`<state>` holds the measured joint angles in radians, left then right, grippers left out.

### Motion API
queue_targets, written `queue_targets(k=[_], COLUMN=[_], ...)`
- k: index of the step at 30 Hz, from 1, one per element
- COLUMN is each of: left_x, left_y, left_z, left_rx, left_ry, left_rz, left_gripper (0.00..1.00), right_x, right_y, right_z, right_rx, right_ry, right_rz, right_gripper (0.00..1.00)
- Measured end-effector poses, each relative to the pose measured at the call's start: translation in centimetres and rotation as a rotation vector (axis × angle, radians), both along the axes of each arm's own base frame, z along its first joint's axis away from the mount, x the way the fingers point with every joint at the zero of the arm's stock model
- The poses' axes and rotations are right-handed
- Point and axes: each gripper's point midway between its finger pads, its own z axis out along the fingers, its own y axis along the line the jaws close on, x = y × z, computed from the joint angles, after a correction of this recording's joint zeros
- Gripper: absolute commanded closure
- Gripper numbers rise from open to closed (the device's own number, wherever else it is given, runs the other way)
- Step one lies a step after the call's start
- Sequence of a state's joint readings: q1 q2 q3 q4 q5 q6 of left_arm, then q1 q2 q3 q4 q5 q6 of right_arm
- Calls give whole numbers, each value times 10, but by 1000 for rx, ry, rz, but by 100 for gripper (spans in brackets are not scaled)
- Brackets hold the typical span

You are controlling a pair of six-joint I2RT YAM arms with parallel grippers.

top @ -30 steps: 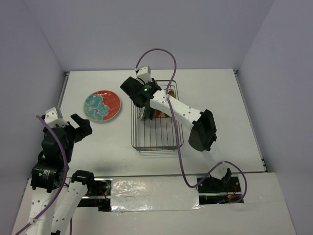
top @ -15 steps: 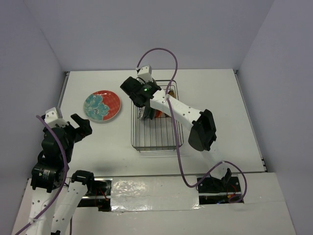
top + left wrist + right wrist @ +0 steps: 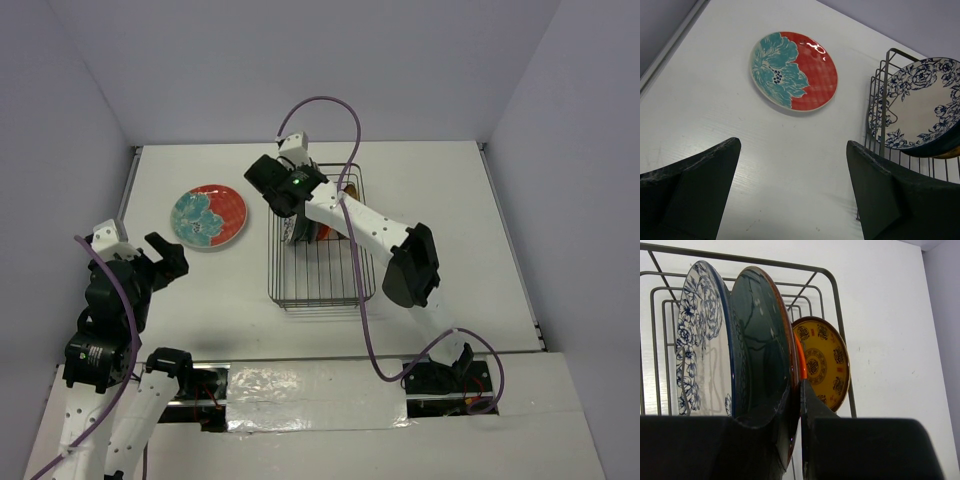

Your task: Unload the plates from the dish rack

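The dark wire dish rack (image 3: 322, 282) stands mid-table and holds upright plates. In the right wrist view these are a white plate with blue flowers (image 3: 702, 350), a dark teal plate (image 3: 762, 340) and a yellow patterned plate (image 3: 822, 360). An orange rim (image 3: 799, 357) shows between the teal and yellow ones. My right gripper (image 3: 799, 400) is shut on the dark teal plate's rim, one finger on each face. A red-orange plate with a teal flower (image 3: 208, 216) lies flat left of the rack. My left gripper (image 3: 166, 256) hangs open and holds nothing, near and left of that plate.
The rack's near half (image 3: 318, 290) holds no plates. In the left wrist view the rack's corner (image 3: 881, 95) and the white floral plate (image 3: 920, 102) sit to the right, and the red-orange plate (image 3: 794, 71) lies ahead. A raised rim (image 3: 128, 190) borders the table's left side.
My right gripper's fingers have closed onto the dark teal plate's rim. Both arms have otherwise barely moved.
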<state>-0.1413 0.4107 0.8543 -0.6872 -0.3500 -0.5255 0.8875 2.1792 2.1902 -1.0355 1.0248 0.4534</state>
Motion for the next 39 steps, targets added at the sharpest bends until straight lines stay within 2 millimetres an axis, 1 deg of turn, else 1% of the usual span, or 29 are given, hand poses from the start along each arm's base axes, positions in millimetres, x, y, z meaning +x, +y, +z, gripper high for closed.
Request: queue_targets(k=[7,13,17,20,23,27,29,31,32,33,35,36,37,39], left_x=[0,1,2,2,2,2,3,6,7,8,11,12,12,10], left_y=[0,0,0,0,0,-1,-4,-14,-20,-31,-56,-71,-89,-118], left_z=[0,-1,-2,-2,-2,-2,-1,2,3,7,17,24,35,56], left_rx=[0,1,1,2,1,2,0,-2,-9,-25,-65,-87,-119,-173], left_ry=[0,7,11,11,12,14,9,-3,-9,-21,-59,-84,-120,-177], left_rz=[-1,0,0,0,0,-3,-24,-82,-119,-179,-309,-389,-489,-650], left_gripper=[0,1,0,1,1,0,0,0,0,0,0,0,1,0], right_x=[1,1,-1,-4,-9,-23,-34,-49,-59,-70,-99,-113,-128,-154], right_y=[0,-3,-7,-13,-25,-45,-59,-72,-80,-86,-99,-104,-111,-118], right_z=[4,12,26,44,74,125,157,190,208,221,249,260,269,283], right_rx=[-22,-41,-47,-49,-54,-48,-49,-40,-33,-26,-7,-4,5,21], right_ry=[5,-3,-15,-35,-78,-155,-212,-275,-315,-351,-428,-466,-500,-542], right_rz=[15,23,32,37,34,30,22,15,14,15,28,45,54,83], right_gripper=[100,100,100,100,100,100,100,100,100,100,100,100,100,100])
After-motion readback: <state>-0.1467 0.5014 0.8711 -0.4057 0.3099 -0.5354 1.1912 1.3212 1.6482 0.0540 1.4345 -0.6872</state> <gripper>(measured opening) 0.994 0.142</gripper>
